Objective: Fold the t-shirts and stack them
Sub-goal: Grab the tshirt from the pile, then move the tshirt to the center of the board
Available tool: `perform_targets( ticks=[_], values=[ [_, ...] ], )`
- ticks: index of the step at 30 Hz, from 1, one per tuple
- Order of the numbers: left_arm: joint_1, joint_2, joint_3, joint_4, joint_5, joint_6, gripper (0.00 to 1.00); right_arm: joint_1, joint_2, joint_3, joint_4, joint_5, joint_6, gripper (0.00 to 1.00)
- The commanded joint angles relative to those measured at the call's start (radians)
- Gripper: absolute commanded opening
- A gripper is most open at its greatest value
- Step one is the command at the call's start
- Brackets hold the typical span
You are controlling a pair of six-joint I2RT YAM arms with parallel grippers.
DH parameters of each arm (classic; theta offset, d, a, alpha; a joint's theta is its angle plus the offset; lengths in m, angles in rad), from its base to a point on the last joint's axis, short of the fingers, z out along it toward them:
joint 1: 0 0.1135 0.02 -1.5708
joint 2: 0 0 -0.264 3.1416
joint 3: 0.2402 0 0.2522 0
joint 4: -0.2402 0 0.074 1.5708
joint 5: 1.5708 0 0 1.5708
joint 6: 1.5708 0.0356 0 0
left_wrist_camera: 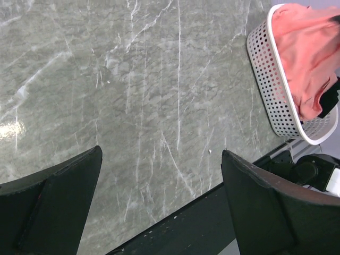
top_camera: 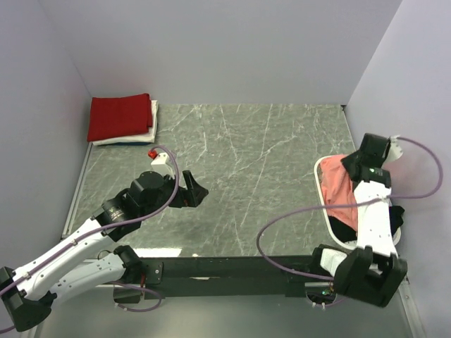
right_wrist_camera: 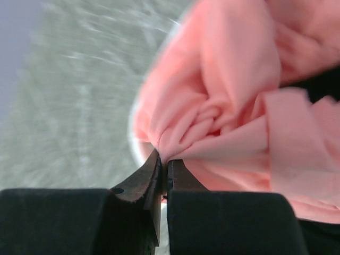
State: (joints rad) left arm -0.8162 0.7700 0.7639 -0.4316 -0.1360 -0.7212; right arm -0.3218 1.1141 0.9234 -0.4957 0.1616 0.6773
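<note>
Five t-shirts: red (top_camera: 120,116), white (top_camera: 131,139), dark blue, salmon-pink (top_camera: 340,186), black (left_wrist_camera: 330,101); one basket (left_wrist_camera: 271,90); two hands, left (left_wrist_camera: 162,154) and right (right_wrist_camera: 163,162).

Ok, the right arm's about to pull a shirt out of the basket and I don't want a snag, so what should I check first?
1. Right hand grip: ok, jaws closed on a fold of the salmon-pink t-shirt.
2. Shirt free of the black t-shirt beneath it in the white basket: cannot tell.
3. Left hand out of the way: ok, open and empty over the table, apart from the basket.
4. Spreading space: ok, the middle of the table is bare.
5. Finished stack safe: ok, deep red t-shirt folded on the white t-shirt in the far left corner.
</note>
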Motion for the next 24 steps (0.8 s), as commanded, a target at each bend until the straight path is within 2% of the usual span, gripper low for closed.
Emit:
perform_targets(
  ticks=[1, 4, 7, 10, 15, 18, 20, 24],
  values=[
    [-0.001, -0.005, 0.057, 0.036, -0.028, -0.011, 1.0, 0.0, -0.117, 0.167, -0.049, -0.095, -0.056, 0.0],
    [-0.001, -0.011, 0.06, 0.042, -0.062, -0.018, 0.99, 0.01, -0.149, 0.308, -0.101, -0.195, -0.074, 0.0],
    [-0.001, -0.017, 0.069, 0.05, -0.097, -0.029, 0.99, 0.073, -0.157, 0.472, -0.142, -0.221, -0.078, 0.0],
    [-0.001, -0.018, 0.083, 0.056, -0.125, -0.034, 0.99, 0.171, -0.137, 0.649, -0.168, -0.211, -0.074, 0.0],
    [-0.001, -0.032, 0.084, 0.067, -0.18, -0.047, 0.99, 0.425, -0.08, 0.917, -0.156, -0.206, -0.052, 0.0],
    [0.0, -0.051, 0.077, 0.071, -0.212, -0.058, 0.99, 0.536, -0.047, 0.991, -0.124, -0.215, -0.032, 0.0],
    [0.0, -0.07, 0.069, 0.071, -0.24, -0.067, 0.99, 0.581, -0.039, 0.979, -0.087, -0.237, -0.016, 0.0],
    [0.0, -0.098, 0.04, 0.071, -0.281, -0.084, 0.99, 0.644, -0.007, 0.814, 0.017, -0.302, 0.01, 0.0]
  ],
)
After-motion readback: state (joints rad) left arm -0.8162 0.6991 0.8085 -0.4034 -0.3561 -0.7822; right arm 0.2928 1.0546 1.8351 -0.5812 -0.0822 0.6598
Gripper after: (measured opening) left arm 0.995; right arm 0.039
